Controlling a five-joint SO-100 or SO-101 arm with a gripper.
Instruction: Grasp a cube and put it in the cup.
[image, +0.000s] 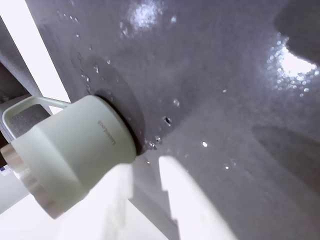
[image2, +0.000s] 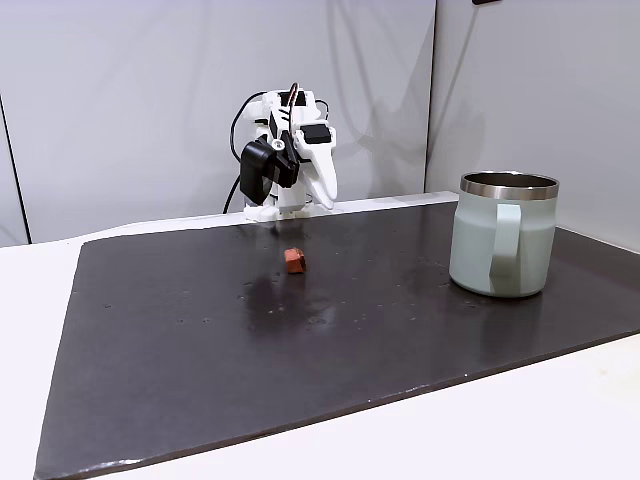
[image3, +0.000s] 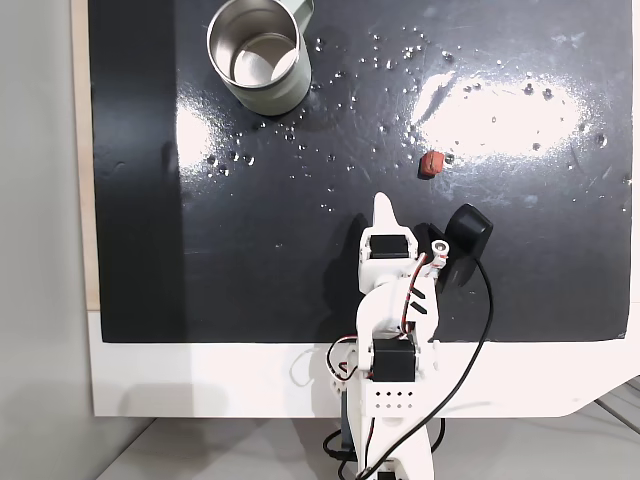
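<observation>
Up close, the wrist view has the pale green cup (image: 75, 150) tilted across the frame at about eight o'clock, its steel rim toward the lower left and its handle toward ten o'clock. Two blurred white fingers (image: 192, 200) rise from the bottom edge with a dark gap between them, so the jaws (image: 145, 167) stand released and empty over the wet dark mat (image: 215, 75).

Next, a fixed view from the front shows the cup (image2: 503, 235) upright at three o'clock on the mat (image2: 200, 370), handle facing the camera. The tiny reddish cube (image2: 294, 261) lies near the middle, well apart from the cup, with the white arm (image2: 288, 150) folded behind it at twelve o'clock.

Lastly, a fixed view from above puts the cup (image3: 258, 55) at eleven o'clock, the cube (image3: 432, 162) toward two o'clock, and the arm (image3: 392, 300) at six o'clock on the white surface (image3: 200, 380), its tip (image3: 382, 212) short of the cube.
</observation>
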